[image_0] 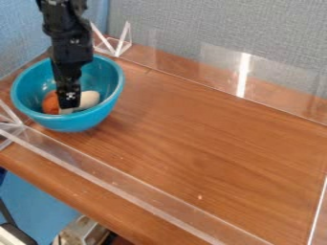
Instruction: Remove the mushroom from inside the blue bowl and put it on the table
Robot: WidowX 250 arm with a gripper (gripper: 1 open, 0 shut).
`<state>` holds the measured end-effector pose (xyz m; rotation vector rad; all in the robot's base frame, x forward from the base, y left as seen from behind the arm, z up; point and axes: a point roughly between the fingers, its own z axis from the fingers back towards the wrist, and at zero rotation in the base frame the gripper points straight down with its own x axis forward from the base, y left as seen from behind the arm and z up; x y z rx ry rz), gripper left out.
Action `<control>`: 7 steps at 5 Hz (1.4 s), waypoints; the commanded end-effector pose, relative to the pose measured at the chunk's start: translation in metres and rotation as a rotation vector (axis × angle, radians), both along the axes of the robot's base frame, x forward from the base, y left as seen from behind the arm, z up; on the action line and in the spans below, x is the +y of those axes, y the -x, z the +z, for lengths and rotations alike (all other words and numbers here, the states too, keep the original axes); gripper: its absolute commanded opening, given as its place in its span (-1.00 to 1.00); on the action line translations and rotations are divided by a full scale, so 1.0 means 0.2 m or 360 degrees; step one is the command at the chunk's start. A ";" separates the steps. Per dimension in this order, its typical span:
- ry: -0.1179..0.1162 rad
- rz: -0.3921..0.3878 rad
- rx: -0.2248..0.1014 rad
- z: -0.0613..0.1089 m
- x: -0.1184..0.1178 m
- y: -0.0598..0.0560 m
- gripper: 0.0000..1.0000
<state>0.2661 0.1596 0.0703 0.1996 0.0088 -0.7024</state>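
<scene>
Claw (71,94) lowered inside the glossy turquoise-blue round bowl (105,103), fingers released and spread, nothing grasped.

The small toy mushroom with reddish-brown cap and cream stem (54,100) lies on the bowl's floor right at the claw tips, cap to their left and stem to their right, touching or just beside them; the exact contact is hidden by the black arm. The bowl sits at the 10 o'clock corner of the brown wood-grain table (205,124). Judged risks: closing off-centre could squirt the rounded cap sideways along the smooth wall, or the fingers could press the bowl and shift it against the clear acrylic wall (76,158).
</scene>
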 end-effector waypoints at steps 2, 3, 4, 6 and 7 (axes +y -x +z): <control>-0.0039 -0.0087 -0.0050 0.02 0.09 -0.01 -1.00; -0.0053 -0.0095 -0.0069 0.07 0.10 0.02 -1.00; -0.0058 -0.0024 -0.0060 0.03 0.11 0.03 1.00; -0.0071 0.0128 -0.0046 -0.04 0.14 0.06 -1.00; -0.0081 0.0194 -0.0051 -0.03 0.10 0.08 -1.00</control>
